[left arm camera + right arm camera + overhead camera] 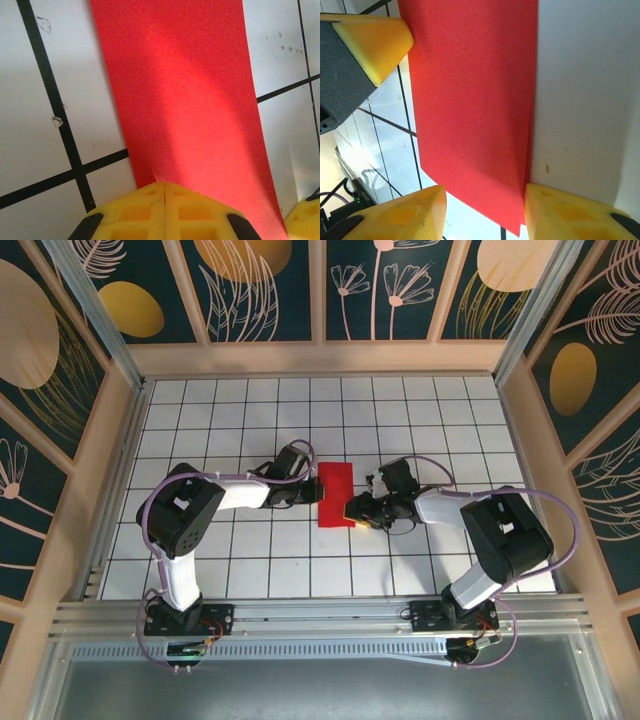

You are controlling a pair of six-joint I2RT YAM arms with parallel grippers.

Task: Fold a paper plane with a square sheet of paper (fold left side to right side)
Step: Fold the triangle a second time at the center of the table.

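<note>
The square sheet of paper [335,494] lies flat at the centre of the overhead view on the table [250,410]. It presents as a narrow upright rectangle, clearly longer than it is wide. Judgement: the first fold, left side over to right side, is made. The nose and wing folds that would give a dart are not begun, so the task stands at an early stage. In the right wrist view the paper's right-hand edge shows two layers lying almost flush, the upper slightly inside the lower. This fits free edges on that side and the crease on the opposite one. Material: thin, matte, bright red stock with a fine grain. Edges are straight, corners sharp, and no tears or stray creases are visible. The left claw [317,492] sits at the paper's left long edge. Its own view shows the two yellow fingers [195,212] pressed together with no gap, tips meeting at the paper's margin and nothing between them. Whether they bear down on the crease cannot be told. The right claw [355,510] is at the paper's lower right corner. Its own view shows the jaws apart, straddling that corner, one finger touching the doubled edge; no pinch is evident. The fingers are moulded yellow plastic with recessed pockets. The table is white, ruled in black grid lines, with a few small scuffs.
</note>
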